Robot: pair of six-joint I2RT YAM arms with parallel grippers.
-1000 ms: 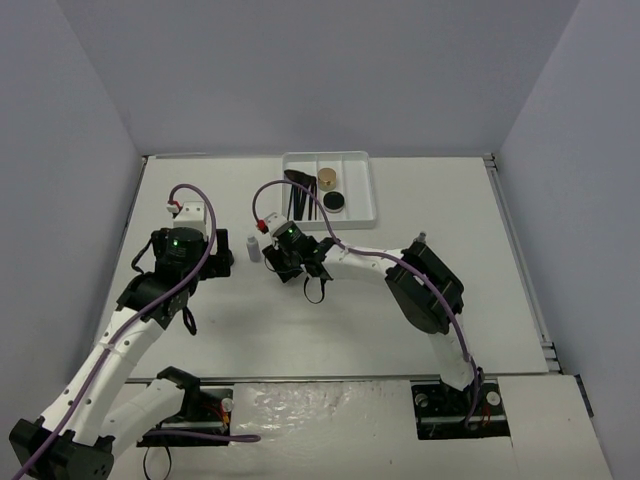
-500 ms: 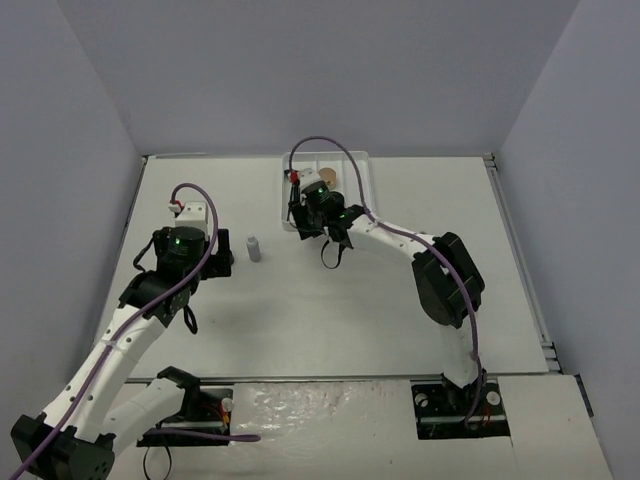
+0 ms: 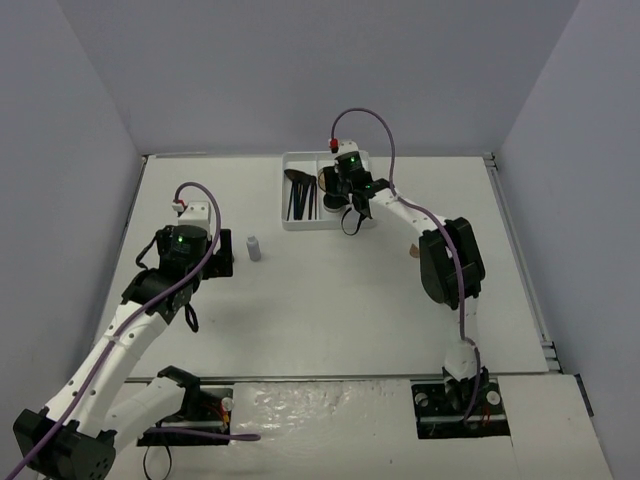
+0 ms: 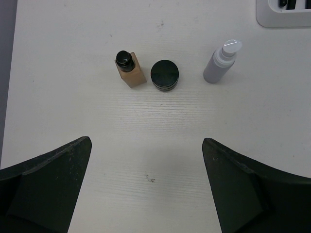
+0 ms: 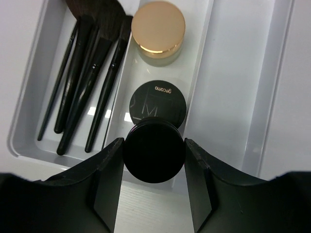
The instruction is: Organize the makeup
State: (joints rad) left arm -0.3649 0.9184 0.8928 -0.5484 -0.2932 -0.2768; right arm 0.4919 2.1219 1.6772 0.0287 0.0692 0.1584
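Right wrist view: right jaws clamp a black compact [image 5: 153, 153] over the white tray's [image 5: 228, 73] middle compartment, which holds a second compact [image 5: 158, 103] and a gold-lidded jar [image 5: 158, 29]. Brushes [image 5: 85, 73] lie in the left compartment. Left jaws gape above a tan bottle [image 4: 130, 69] on the table [image 4: 146, 145].

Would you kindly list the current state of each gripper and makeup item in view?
left gripper, open, holding nothing.
right gripper, shut on held compact, over the tray.
held compact, closed, gripped above tray.
tray compact, closed, in middle compartment.
gold-lidded jar, lidded, in middle compartment.
brushes, lying in left compartment.
tan bottle, capped, upright.
loose compact, closed.
white bottle, capped, upright.
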